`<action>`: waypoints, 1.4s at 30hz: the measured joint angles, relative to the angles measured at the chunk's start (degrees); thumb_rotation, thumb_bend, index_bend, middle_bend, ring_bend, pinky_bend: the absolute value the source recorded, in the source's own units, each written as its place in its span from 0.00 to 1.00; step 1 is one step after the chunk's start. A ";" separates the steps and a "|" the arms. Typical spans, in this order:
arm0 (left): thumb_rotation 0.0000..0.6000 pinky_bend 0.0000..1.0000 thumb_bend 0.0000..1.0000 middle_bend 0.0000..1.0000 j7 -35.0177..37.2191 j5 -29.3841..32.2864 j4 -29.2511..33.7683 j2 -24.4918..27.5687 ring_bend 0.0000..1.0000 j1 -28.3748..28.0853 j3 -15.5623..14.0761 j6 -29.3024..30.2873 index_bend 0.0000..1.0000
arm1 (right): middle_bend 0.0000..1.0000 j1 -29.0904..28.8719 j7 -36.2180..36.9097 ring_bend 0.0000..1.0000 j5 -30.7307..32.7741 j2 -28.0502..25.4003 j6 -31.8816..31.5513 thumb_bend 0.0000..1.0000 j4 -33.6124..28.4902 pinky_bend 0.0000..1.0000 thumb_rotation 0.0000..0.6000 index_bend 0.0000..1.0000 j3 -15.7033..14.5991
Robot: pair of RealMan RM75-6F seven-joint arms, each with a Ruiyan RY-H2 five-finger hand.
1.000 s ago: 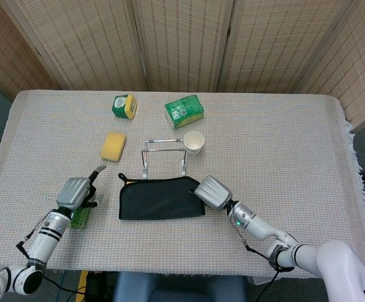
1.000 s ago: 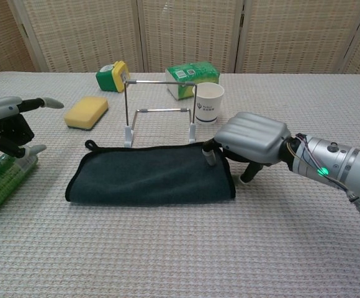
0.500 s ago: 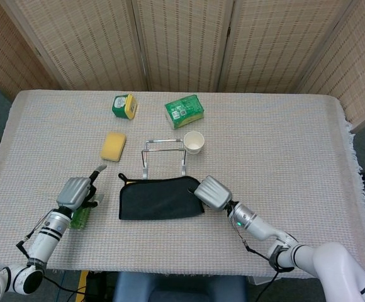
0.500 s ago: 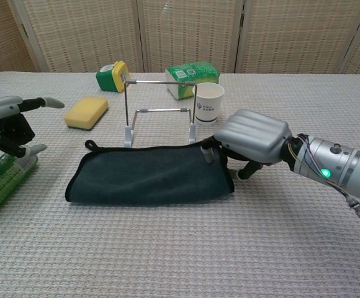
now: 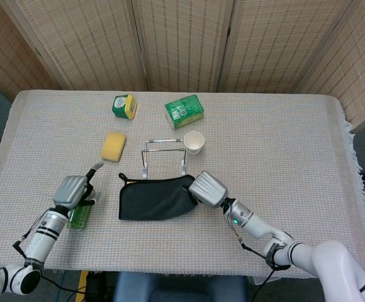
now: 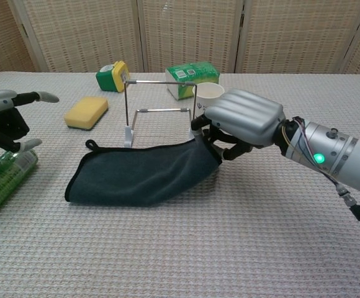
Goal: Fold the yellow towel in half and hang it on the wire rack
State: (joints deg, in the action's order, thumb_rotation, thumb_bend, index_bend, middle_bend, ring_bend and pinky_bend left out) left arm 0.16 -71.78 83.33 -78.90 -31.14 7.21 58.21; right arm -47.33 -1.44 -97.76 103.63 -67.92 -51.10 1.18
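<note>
Right hand (image 6: 239,124) pinched the towel's (image 6: 139,177) right end, lifted off the table beside the rack (image 6: 160,112). Left hand (image 6: 3,118) held nothing, fingers spread, over a green bottle (image 6: 3,180).

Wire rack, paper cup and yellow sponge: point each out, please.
wire rack (image 6: 160,81), chest view, middle of its top bar.
paper cup (image 5: 194,142), head view, its open mouth.
yellow sponge (image 6: 86,112), chest view, centre of its top face.
</note>
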 measured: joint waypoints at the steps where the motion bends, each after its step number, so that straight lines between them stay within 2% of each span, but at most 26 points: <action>1: 1.00 0.94 0.44 0.94 -0.17 -0.12 0.04 0.08 0.91 0.06 0.01 0.26 0.08 | 0.91 -0.07 -0.02 1.00 0.03 -0.45 -0.44 0.60 -0.93 1.00 1.00 0.69 0.36; 8: 1.00 0.94 0.44 0.94 -2.45 -2.37 0.67 0.78 0.91 1.34 -0.35 4.62 0.10 | 0.92 -0.58 -2.50 1.00 1.42 -6.00 -2.47 0.60 -13.10 1.00 1.00 0.69 4.38; 18: 1.00 0.94 0.44 0.93 -4.95 -5.81 1.37 1.68 0.90 3.75 -1.94 9.20 0.10 | 0.93 -1.52 -17.89 1.00 8.15 -15.97 -1.85 0.61 -33.40 1.00 1.00 0.70 13.85; 24: 1.00 0.94 0.44 0.93 -4.47 -6.36 1.98 2.35 0.90 4.48 -2.06 9.97 0.10 | 0.93 -2.35 -25.16 1.00 13.53 -19.18 -0.65 0.61 -39.31 1.00 1.00 0.70 18.15; 32: 1.00 0.93 0.44 0.93 -4.34 -6.76 2.66 2.89 0.90 5.13 -2.30 10.31 0.10 | 0.93 -4.78 -31.13 1.00 18.85 -19.45 2.02 0.62 -39.87 1.00 1.00 0.70 20.51; 42: 1.00 0.93 0.44 0.93 -4.04 -6.57 2.23 3.18 0.90 6.26 -2.60 10.74 0.10 | 0.93 -11.37 -35.33 1.00 23.62 -15.45 6.34 0.62 -30.24 1.00 1.00 0.70 23.01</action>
State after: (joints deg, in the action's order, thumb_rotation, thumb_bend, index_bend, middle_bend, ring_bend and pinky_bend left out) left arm -3.89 -78.35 85.56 -75.72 -24.87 4.61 68.95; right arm -58.71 -36.77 -74.14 88.18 -61.58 -81.35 24.19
